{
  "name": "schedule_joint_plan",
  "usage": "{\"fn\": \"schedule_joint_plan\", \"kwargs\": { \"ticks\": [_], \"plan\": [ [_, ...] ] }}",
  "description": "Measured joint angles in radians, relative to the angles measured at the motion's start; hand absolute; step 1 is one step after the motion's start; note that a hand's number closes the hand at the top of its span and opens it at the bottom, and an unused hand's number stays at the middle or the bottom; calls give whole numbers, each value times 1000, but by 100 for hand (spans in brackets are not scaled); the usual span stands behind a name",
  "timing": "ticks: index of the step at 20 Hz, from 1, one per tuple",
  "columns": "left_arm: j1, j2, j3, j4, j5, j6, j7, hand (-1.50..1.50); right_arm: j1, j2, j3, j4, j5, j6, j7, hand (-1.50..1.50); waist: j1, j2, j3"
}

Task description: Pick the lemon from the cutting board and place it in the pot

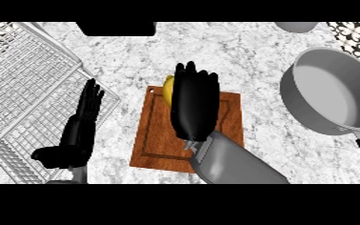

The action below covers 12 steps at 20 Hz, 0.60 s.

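A speckled grey-white marble tabletop [232, 52] carries a rectangular reddish-brown wooden cutting board [158, 133] with a groove near its edge. At the board's far end lies the yellow lemon [168, 88] — mostly hidden under the black right hand [193, 105], whose fingers stretch straight over it, not curled round it. The round grey metal pot [309, 112], smooth-walled, stands well apart at the right with nothing in it. The black left hand [83, 124] rests open, fingers up, over a white wire rack [35, 76].
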Motion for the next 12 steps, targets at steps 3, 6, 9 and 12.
{"fn": "schedule_joint_plan", "kwargs": {
  "ticks": [3,6,9,12],
  "plan": [
    [-6,3,10,4,-1,4,6,0,1,-2,-24,-40,68,36,21,150,-7,-1,0],
    [-1,8,19,10,4,-2,4,0,6,-4,-77,-80,121,69,26,150,-11,0,0],
    [13,5,13,-5,0,-1,6,0,31,-15,-133,-125,159,104,19,150,-12,0,0],
    [13,22,35,-9,19,-19,9,0,75,-51,-194,-187,184,135,2,150,-15,0,0]
  ]
}}
